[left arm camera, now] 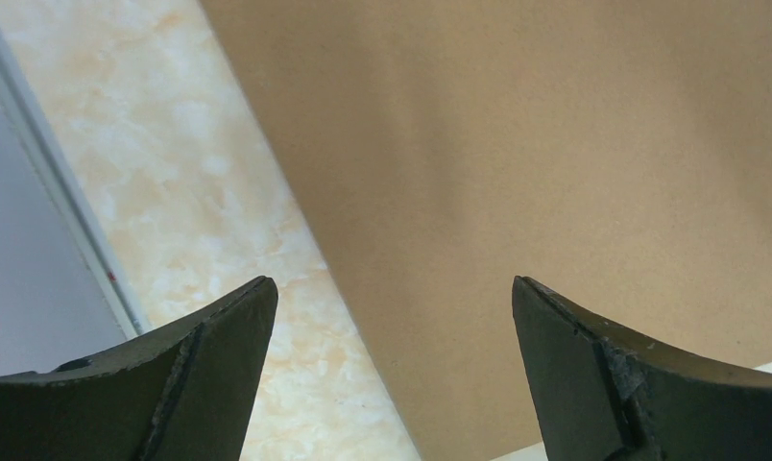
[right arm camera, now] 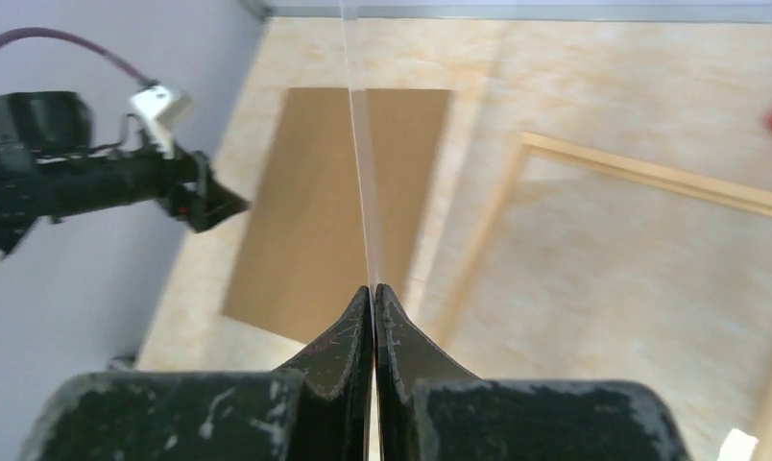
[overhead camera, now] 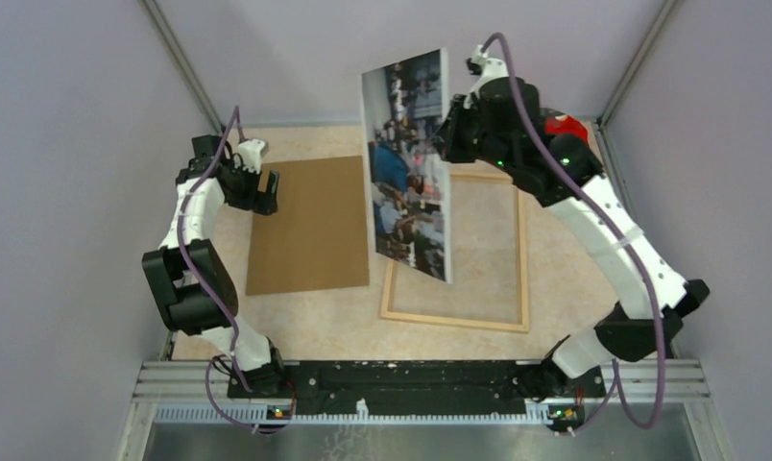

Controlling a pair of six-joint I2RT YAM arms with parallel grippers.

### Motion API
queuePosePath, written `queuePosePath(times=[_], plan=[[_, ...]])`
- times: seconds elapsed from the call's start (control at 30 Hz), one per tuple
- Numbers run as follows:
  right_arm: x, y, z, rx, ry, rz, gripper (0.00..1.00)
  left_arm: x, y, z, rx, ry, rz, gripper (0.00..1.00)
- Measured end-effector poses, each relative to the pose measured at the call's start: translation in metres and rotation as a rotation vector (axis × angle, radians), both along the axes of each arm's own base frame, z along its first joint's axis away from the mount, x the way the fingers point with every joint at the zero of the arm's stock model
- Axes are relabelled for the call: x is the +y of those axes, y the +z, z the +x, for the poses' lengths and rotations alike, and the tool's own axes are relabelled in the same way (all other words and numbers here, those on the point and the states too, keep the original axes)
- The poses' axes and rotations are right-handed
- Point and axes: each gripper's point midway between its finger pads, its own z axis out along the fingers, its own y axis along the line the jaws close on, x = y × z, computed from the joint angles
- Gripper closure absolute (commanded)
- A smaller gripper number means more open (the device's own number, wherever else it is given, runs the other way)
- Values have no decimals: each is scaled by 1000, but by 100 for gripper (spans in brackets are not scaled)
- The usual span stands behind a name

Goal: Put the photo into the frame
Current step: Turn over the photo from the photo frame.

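The photo [overhead camera: 409,165], a crowd scene in blue, white and dark tones, hangs upright in the air, printed side facing left, above the left edge of the frame. My right gripper [overhead camera: 446,134] is shut on its right edge; in the right wrist view the photo shows edge-on as a thin pale line [right arm camera: 362,173] running up from my closed gripper [right arm camera: 373,288]. The light wooden frame [overhead camera: 523,252] lies flat on the table at centre right and also shows in the right wrist view [right arm camera: 651,173]. My left gripper [overhead camera: 267,192] is open and empty over the brown board's left edge [left arm camera: 394,288].
The plain brown backing board [overhead camera: 310,223] lies flat left of the frame, also seen in both wrist views [left arm camera: 555,144] [right arm camera: 305,221]. A red object [overhead camera: 565,125] sits behind the right arm. Grey walls close in the marbled table [overhead camera: 296,331] on three sides.
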Motion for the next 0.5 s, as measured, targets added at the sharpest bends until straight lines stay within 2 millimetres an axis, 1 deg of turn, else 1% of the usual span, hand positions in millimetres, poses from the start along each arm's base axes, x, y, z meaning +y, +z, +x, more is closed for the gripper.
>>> queuePosePath(times=[0.03,0.1,0.17,0.27,0.33,0.4,0.43,0.5], plan=[[-18,6,-7,-11,-37,-40,100,-5,-4,-2,13,-10,1,2],[-54,7,-20,-7,-112,-133,100,-16,-13,-7,40,-33,10,2],[-87,-1,-31,18,-184,-242,100,-30,-21,-12,65,-64,22,2],[-123,-18,-42,71,-263,-402,100,-46,-26,-15,83,-104,30,2],[-135,-26,-46,101,-292,-483,100,-50,-26,-15,83,-115,34,2],[-139,-31,-48,114,-305,-549,100,-48,-26,-15,85,-108,43,2],[-137,-32,-48,115,-306,-574,100,-47,-27,-16,87,-104,46,2],[-126,-38,-47,108,-293,-633,100,-45,-30,-17,92,-99,52,2]])
